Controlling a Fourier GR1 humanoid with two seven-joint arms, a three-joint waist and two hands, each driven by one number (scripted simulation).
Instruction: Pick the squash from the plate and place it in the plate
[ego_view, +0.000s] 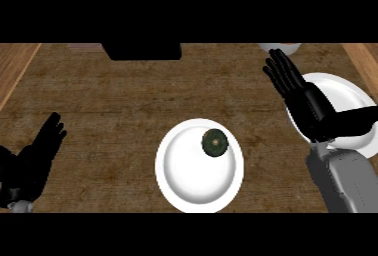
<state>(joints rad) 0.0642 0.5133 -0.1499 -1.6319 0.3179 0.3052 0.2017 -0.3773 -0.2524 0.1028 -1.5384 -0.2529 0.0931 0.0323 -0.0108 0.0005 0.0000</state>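
Note:
A small dark green squash (215, 142) lies on the upper right part of a white plate (193, 180) in the middle of the wooden counter. A second white plate (348, 95) sits at the right, partly hidden under my right hand (310, 107). That hand hovers over it with straight fingers pointing up and left, holding nothing. My left hand (33, 160) rests open at the lower left edge, fingers up, well away from both plates.
A black block (142, 51) stands at the counter's far edge. A pale bowl (279, 47) peeks in at the top right. Lighter wooden strips (16, 65) border the counter on both sides.

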